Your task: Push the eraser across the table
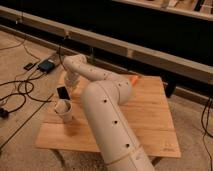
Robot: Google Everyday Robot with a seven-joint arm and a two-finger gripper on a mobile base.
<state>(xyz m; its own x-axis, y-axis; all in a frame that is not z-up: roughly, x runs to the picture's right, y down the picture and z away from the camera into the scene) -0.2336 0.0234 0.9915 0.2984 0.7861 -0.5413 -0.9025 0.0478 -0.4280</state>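
Note:
A small dark flat block, which looks like the eraser [62,92], lies near the left edge of the wooden table [150,115]. My gripper [69,86] hangs down from the white arm [100,80] just above and to the right of the block, close to it. I cannot tell whether it touches the block. The arm's thick lower link [107,130] covers the table's middle front.
A white cup [64,109] stands just in front of the dark block by the left edge. A small orange object [134,79] lies at the table's back edge. Cables [20,92] and a dark box [46,65] lie on the floor to the left.

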